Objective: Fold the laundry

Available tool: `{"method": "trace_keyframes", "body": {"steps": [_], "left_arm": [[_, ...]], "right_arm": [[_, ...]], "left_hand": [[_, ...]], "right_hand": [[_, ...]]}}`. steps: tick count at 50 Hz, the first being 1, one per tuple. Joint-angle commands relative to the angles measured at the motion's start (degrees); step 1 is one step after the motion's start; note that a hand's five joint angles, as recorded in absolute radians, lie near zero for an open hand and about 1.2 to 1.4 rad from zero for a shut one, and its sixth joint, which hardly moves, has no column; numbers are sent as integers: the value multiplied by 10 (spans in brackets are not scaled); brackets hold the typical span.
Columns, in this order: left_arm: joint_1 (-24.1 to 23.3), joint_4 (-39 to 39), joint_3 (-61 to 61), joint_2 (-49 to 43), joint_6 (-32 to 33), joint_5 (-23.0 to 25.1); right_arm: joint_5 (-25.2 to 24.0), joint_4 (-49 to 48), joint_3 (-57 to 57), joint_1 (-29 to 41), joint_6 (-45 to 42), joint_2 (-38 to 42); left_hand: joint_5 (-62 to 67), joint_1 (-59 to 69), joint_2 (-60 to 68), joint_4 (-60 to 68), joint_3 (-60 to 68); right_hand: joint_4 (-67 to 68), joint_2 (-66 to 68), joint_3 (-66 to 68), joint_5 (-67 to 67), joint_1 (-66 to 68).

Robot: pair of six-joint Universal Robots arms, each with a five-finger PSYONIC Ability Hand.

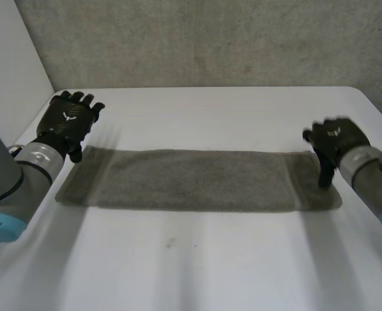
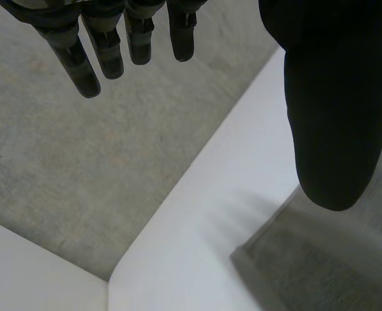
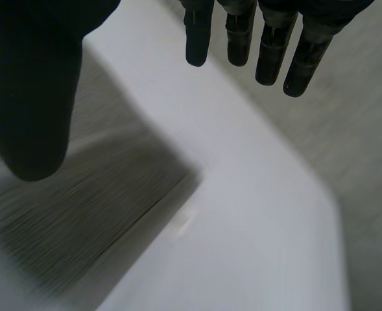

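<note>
plain grey towel, white table, mottled grey wall.

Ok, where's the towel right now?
In the head view the grey towel lies flat across the middle of the white table, one end by the left hand, the other by the right hand.

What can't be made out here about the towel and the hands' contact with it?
Head view: whether the right hand touches the towel; its own thumb covers the contact spot.
Both wrist views: most of the towel, cut off by the picture edges and hidden behind each thumb.
All views: how many layers the towel has; its edges lie too flat to count.
</note>
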Motion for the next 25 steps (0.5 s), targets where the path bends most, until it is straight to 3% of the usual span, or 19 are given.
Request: {"method": "trace_keyframes", "body": {"steps": [1,6,19,21,22,23,25], "left_arm": [[-16,2,-53,68,-215,1],[-17,9,-81,78,-306,3],[-10,33,-97,73,-305,-5],[-10,34,-102,73,-305,-5],[-10,34,-102,73,-305,-5],[-10,34,-103,73,-305,-5],[-10,33,-104,73,-305,-5]], "right_arm": [[-65,35,76,-52,22,-3],[-113,-32,119,-87,25,-2],[-119,-95,133,-93,15,46],[-118,-115,132,-94,13,53],[-118,-116,132,-94,13,53],[-116,-130,131,-95,11,55],[-111,-143,129,-97,11,58]], "left_hand": [[-18,-2,5,4,5],[-18,-2,5,4,5],[-18,-3,5,3,5],[-18,-3,5,3,5],[-18,-3,5,3,5],[-18,-3,5,3,5],[-18,-3,5,3,5]], "right_hand": [[51,51,63,50,62],[204,204,216,203,215],[312,312,324,311,323],[533,533,545,532,544],[534,534,546,533,545],[666,667,678,666,678],[668,668,680,667,679]]}}
